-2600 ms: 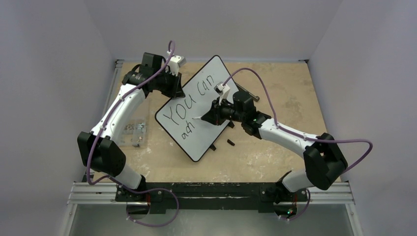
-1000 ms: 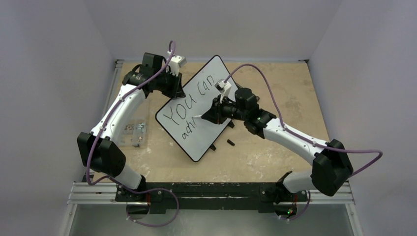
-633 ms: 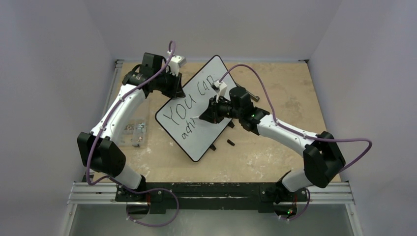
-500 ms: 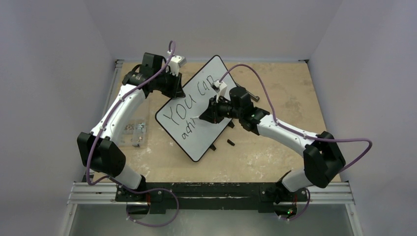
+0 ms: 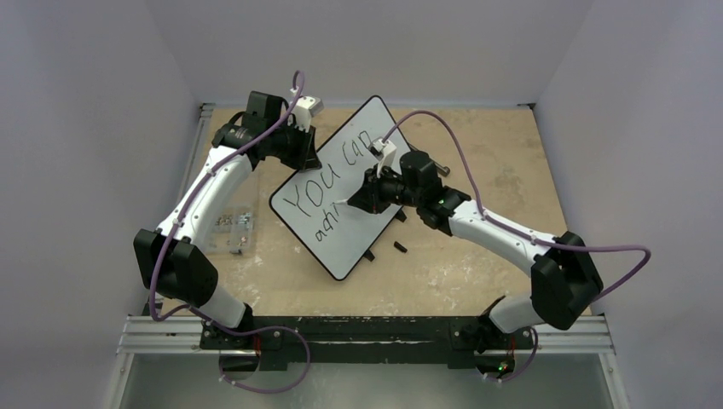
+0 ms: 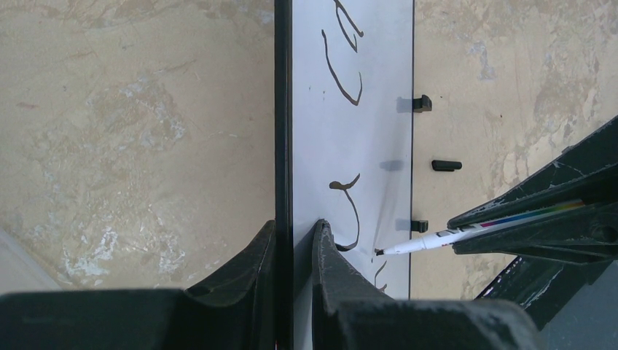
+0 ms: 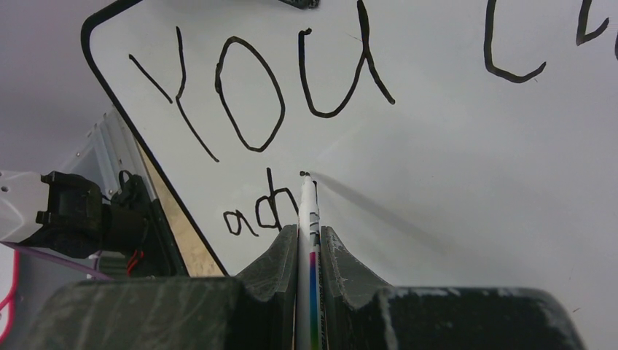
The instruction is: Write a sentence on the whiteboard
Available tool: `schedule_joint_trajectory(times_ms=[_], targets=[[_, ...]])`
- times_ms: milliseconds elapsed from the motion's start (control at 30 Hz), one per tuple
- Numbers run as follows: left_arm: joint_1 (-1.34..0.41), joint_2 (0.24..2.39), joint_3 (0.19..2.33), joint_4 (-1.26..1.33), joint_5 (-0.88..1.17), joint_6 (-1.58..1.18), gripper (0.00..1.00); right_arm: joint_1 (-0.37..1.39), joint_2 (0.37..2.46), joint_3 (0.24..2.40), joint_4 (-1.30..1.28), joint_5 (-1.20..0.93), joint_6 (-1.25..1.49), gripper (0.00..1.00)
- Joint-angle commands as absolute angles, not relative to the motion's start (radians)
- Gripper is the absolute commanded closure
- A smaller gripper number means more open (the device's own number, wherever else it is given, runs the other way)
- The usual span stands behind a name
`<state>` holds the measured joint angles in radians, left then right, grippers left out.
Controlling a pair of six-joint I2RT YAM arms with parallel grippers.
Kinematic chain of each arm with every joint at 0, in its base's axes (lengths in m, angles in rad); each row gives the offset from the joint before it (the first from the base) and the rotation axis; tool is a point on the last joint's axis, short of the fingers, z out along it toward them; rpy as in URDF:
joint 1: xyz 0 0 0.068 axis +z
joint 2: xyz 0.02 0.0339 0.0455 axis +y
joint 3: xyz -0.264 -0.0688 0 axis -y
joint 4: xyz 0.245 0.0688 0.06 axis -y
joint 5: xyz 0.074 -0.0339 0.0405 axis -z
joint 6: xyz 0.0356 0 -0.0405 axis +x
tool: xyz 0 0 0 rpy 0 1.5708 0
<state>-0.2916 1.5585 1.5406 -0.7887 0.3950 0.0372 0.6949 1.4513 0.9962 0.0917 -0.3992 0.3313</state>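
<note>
Whiteboard mid-table; small piece just right, hardware pile left.

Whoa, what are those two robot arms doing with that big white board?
They are writing on it. The left gripper pinches the edge of the whiteboard to steady it. The right gripper holds a marker with its tip at the board. The sentence reads "You can" on top and "ach" below, so it isn't finished yet.
</note>
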Motion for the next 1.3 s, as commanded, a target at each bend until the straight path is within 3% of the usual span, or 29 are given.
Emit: schedule_joint_trajectory(times_ms=[0, 1267], targets=[[-0.293, 1.549, 1.538, -0.771, 0.186, 0.169, 1.00, 0.698, 1.375, 0.993, 0.109, -0.362, 0.315, 1.00], [-0.296, 1.549, 1.538, -0.773, 0.183, 0.170, 1.00, 0.692, 1.426, 0.947, 0.124, -0.262, 0.313, 1.00]])
